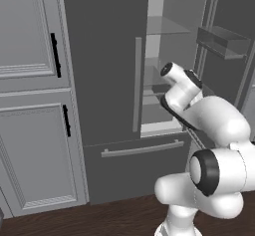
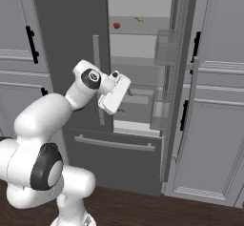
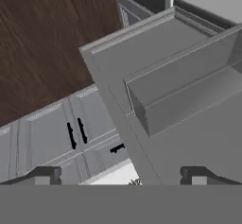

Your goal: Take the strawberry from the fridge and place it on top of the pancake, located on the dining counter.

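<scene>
The fridge (image 1: 107, 56) stands with its left door shut and its right door (image 2: 178, 77) swung open onto pale glass shelves. The strawberry (image 2: 116, 25), a tiny red fruit, sits on the upper shelf at its left end. My gripper (image 2: 128, 93) hovers at the fridge opening, well below that shelf and slightly to its right, at the height of a lower shelf. In the hand view my gripper (image 3: 122, 176) is open, its fingertips (image 3: 47, 175) far apart with nothing between them, looking at the open door's bin (image 3: 189, 90). The pancake and the dining counter are out of view.
A small yellowish item (image 2: 138, 19) lies on the strawberry's shelf, farther right. Clear bins (image 2: 164, 48) hang on the open door. The fridge drawer handle (image 1: 142, 149) runs below the shelves. Grey cabinets (image 1: 30, 80) flank the fridge; the right-hand cabinets (image 2: 219, 101) stand behind the open door.
</scene>
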